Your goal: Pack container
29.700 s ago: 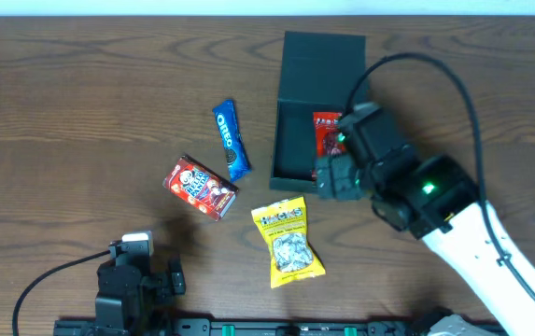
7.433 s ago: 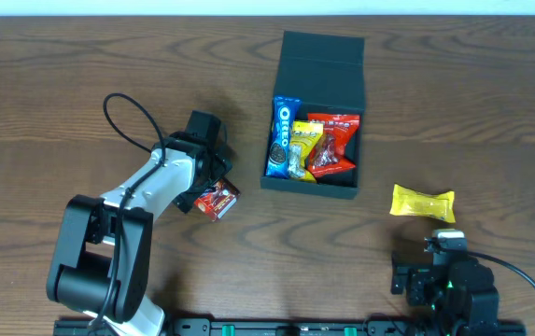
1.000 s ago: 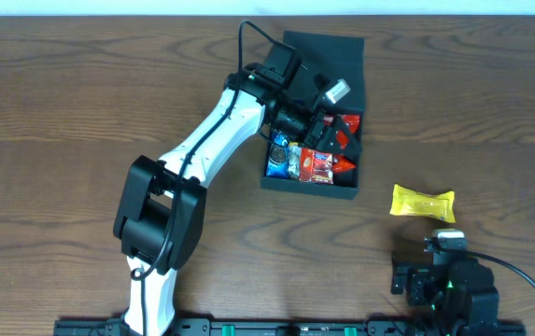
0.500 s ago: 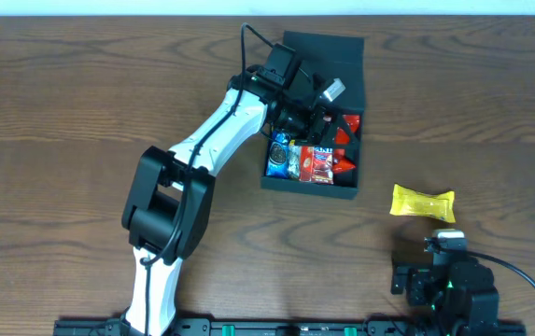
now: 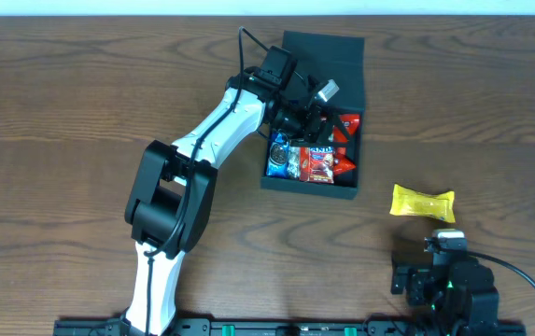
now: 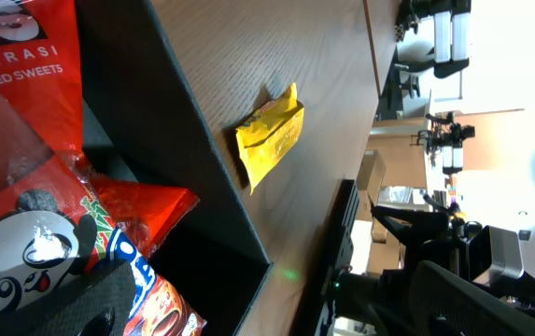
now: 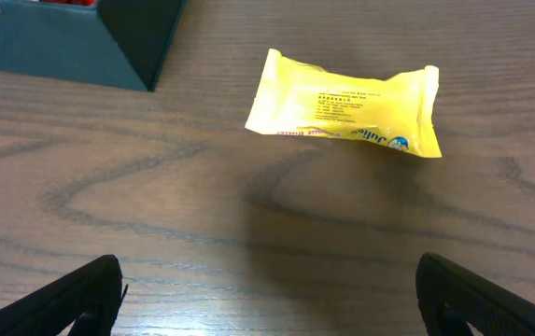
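The dark container [image 5: 310, 189] stands open at the table's back middle, its lid [image 5: 323, 54] folded away. Inside lie a blue Oreo packet [image 5: 277, 154], a red panda snack packet [image 5: 320, 165] and a red sweets packet [image 5: 346, 128]. My left gripper [image 5: 311, 121] hovers open over the box's inside; its wrist view shows the panda packet [image 6: 34, 261] and red sweets packet [image 6: 24, 84] close below, and the box wall [image 6: 192, 140]. A yellow packet [image 5: 423, 203] lies on the table right of the box. My right gripper [image 5: 443, 273] rests open and empty near the front edge.
The yellow packet also shows in the right wrist view [image 7: 344, 105], just ahead of the open right fingers [image 7: 267, 299], with the box corner [image 7: 62, 47] at top left. It also shows in the left wrist view [image 6: 269, 140]. The left arm spans from front left to the box.
My left gripper has moved from the front left to over the box, leaving the red panda packet lying in the box. The right arm has drawn back from the box and down to the front right.
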{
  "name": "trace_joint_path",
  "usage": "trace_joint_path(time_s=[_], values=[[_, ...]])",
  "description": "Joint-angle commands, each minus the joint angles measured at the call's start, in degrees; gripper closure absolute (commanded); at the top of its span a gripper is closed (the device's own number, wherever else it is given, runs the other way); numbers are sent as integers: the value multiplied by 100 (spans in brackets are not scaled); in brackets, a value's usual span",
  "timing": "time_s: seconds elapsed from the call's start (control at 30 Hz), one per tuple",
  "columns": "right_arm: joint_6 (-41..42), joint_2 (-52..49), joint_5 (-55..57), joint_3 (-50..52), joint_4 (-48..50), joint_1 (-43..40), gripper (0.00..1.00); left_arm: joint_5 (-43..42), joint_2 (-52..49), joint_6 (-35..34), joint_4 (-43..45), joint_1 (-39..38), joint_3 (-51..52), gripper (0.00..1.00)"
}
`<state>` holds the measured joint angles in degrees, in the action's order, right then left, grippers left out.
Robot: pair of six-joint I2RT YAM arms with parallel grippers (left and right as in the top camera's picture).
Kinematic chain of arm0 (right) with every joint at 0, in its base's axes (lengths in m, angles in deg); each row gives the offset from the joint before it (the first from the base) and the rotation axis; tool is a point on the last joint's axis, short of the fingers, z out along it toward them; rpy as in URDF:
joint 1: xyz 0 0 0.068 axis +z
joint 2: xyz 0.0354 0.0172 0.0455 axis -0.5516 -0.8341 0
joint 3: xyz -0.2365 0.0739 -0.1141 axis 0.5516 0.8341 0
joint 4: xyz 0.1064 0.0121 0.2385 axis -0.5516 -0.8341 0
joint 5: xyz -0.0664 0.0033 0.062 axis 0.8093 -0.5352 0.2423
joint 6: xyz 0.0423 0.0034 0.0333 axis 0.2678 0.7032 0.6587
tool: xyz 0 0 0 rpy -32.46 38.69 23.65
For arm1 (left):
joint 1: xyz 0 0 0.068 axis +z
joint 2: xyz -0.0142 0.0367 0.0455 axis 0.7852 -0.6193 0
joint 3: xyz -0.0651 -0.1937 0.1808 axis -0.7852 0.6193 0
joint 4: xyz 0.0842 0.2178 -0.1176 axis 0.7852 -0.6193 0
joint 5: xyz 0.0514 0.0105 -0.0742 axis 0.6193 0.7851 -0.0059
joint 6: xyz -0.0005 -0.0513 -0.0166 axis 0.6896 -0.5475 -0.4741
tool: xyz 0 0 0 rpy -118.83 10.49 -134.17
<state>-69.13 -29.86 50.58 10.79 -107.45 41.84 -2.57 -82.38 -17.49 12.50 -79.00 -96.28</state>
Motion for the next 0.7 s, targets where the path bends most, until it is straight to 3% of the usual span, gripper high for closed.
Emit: trace_joint_path(time_s=[0.0, 0.17, 0.27, 0.4, 0.53, 0.67], values=[[-55, 24, -39, 33, -39, -68, 1, 356, -254, -87, 17, 72, 33, 5], [-55, 24, -39, 33, -39, -68, 1, 393, 208, -85, 37, -4, 28, 5], [-55, 24, -39, 33, -39, -68, 1, 918, 850, -87, -20, -103, 28, 5], [-55, 24, -39, 33, -39, -68, 1, 2503, 1917, -85, -411, -247, 31, 5], [-55, 24, -39, 33, -39, -68, 1, 5329, 2922, -52, -1508, -269, 76, 5], [-55, 24, -39, 33, -39, -68, 1, 6157, 3773, 321, -1812, -203, 955, 5]])
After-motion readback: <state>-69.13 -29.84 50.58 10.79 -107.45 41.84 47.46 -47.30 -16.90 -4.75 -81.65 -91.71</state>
